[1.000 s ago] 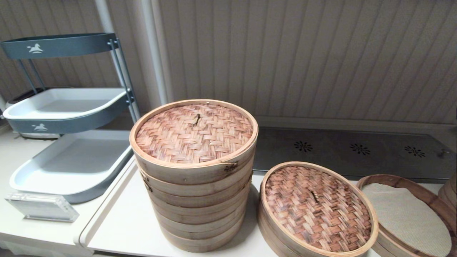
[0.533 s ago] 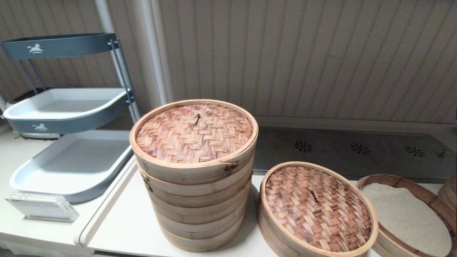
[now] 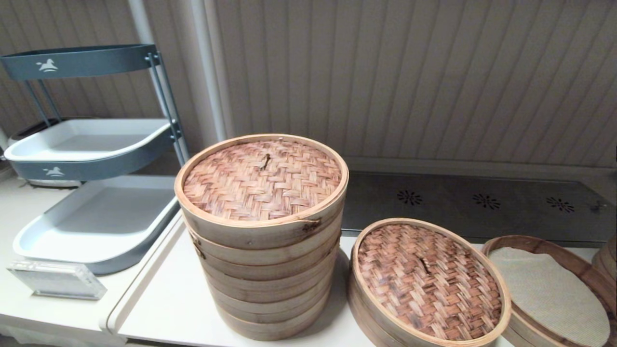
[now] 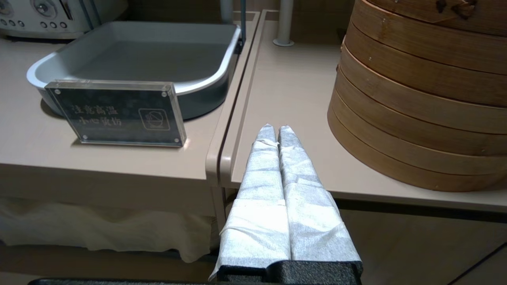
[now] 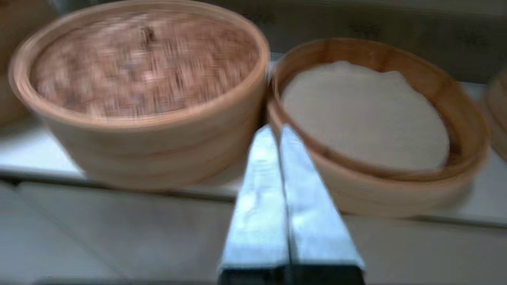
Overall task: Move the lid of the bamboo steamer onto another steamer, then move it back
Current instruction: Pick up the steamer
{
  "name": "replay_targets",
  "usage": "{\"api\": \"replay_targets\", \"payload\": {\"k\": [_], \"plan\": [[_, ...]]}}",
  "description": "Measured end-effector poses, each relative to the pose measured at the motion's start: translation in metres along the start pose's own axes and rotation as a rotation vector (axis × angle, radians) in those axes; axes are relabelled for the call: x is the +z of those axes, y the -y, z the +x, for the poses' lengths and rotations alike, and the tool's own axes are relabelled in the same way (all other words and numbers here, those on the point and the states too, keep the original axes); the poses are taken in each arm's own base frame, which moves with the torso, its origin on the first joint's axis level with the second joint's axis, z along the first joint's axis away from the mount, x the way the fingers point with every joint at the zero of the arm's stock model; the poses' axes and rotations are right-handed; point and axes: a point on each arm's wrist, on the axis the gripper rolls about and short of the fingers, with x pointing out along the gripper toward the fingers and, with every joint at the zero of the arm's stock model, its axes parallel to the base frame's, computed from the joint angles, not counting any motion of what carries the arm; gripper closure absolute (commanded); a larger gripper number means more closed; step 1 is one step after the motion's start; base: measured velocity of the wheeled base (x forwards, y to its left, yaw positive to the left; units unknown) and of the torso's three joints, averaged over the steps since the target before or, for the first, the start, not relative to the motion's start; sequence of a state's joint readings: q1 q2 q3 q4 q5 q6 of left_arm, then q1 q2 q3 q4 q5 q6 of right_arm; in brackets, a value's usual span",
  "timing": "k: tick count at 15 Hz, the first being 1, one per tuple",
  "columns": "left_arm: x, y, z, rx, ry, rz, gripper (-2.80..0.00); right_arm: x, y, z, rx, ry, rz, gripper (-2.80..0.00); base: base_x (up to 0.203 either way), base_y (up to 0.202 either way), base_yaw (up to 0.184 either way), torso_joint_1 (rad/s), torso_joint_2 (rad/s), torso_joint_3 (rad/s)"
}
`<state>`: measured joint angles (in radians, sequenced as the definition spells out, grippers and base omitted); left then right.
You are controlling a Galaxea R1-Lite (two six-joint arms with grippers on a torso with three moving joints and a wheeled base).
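In the head view, the lid [image 3: 429, 279] is seen seated on a low steamer near the front of the counter [image 3: 164, 299], just beside the tall stack [image 3: 262, 231]. The other steamer [image 3: 585, 270], open and cream-lined, is set just to its right, the rims almost touching. No arm is seen here.

In the left wrist view, the left gripper [image 4: 273, 130] is held off the counter's front edge beside the stack, its wrapped fingers pressed together; it appears parked.

In the right wrist view, the right gripper [image 5: 273, 132] is aimed at the gap between lid [image 5: 144, 63] and other steamer [image 5: 467, 130], fingers together. This view is smeared, so its height over the counter can only be guessed. Unless the fingers are parted first, the rim could be rammed and the lid knocked askew. With so little gap, the other steamer could be shoved aside.
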<state>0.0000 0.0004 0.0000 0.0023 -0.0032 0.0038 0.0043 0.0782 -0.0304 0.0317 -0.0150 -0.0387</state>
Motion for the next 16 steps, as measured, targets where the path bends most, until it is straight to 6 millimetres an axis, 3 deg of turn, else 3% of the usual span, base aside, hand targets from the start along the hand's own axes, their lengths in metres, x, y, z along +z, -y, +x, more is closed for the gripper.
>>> {"api": "replay_targets", "payload": {"k": [5, 16], "plan": [[0.0, 0.0, 0.0, 0.0, 0.0, 0.0, 0.0, -0.0049, -0.0007, -0.0033, 0.026, 0.082, 0.03, 0.0, 0.0, 0.0, 0.0, 0.0, 0.0, 0.0], [0.0, 0.0, 0.0, 0.0, 0.0, 0.0, 0.0, -0.0066, -0.0008, -0.0034, 0.024, 0.084, 0.035, 0.0, 0.0, 0.0, 0.0, 0.0, 0.0, 0.0]]}}
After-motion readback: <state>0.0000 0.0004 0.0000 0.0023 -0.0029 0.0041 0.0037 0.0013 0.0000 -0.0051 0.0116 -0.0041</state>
